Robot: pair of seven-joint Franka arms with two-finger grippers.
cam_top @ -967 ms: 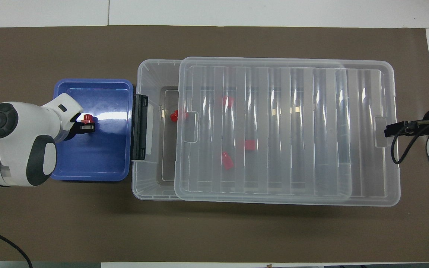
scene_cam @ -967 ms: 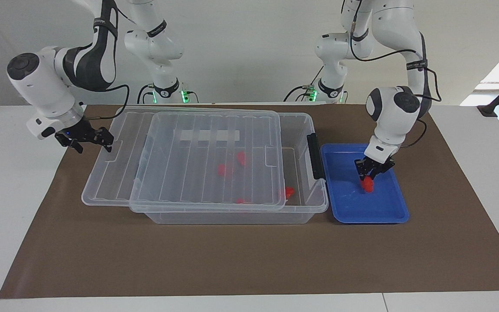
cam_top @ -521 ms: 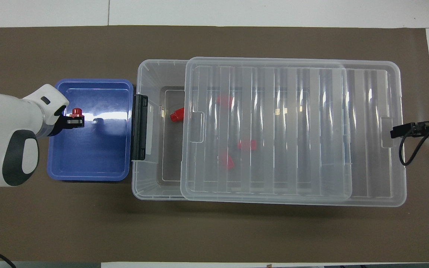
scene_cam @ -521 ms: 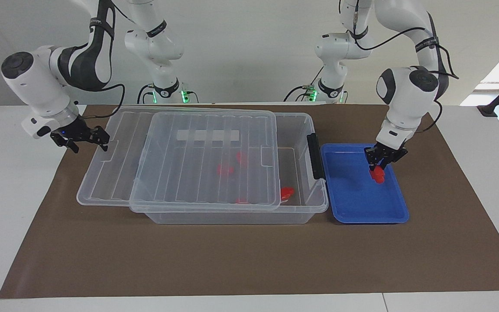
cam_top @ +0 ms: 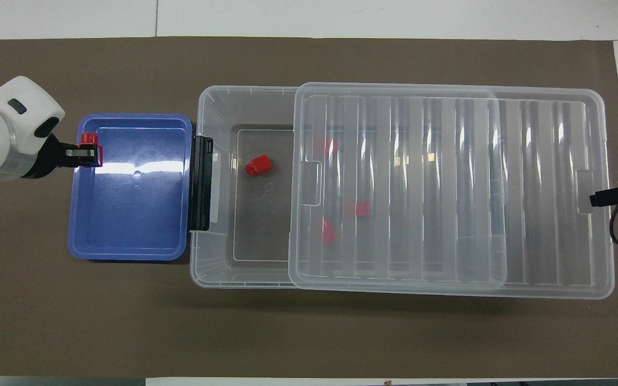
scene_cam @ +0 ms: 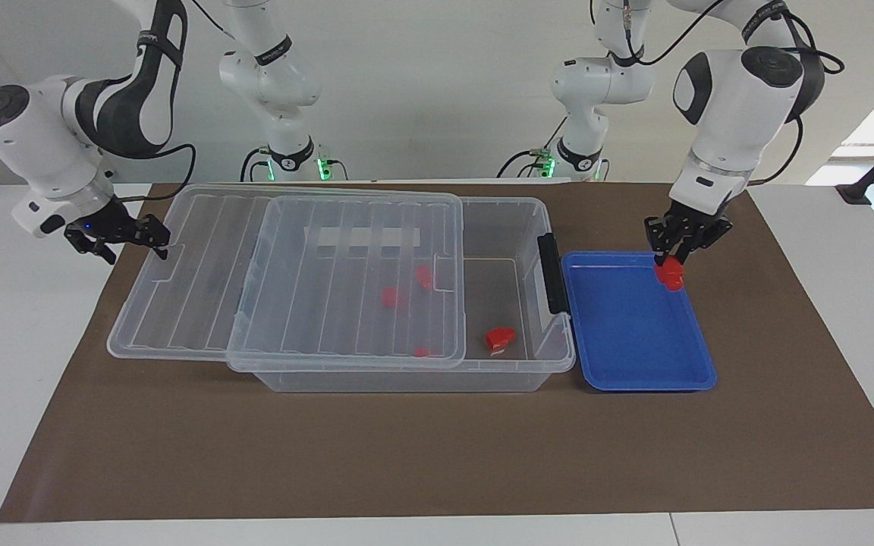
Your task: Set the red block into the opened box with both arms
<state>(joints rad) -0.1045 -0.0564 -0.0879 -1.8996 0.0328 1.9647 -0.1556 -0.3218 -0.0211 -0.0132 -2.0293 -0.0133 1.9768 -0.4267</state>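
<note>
1. Pinching the small bright red plastic block point(scene_cam: 671, 275) with the left gripper point(scene_cam: 669, 262), fingertips pressed onto it; hanging clear above the robot-side rim of the shallow blue plastic tray point(scene_cam: 649, 385), likely for carrying over the black latch point(scene_cam: 553, 274).
2. Resting the right gripper point(scene_cam: 139, 244) against the end edge of the ribbed transparent lid point(scene_cam: 202, 288), fingers spread, not clamping; sliding the lid further open.
3. Sitting offset toward the right arm's end, leaving the large clear plastic storage box point(scene_cam: 407, 379) uncovered at the tray end.
4. Lying in that gap already: a look-alike red block point(scene_cam: 499, 339).
5. Judging next: crossing to the gap, releasing there.
</note>
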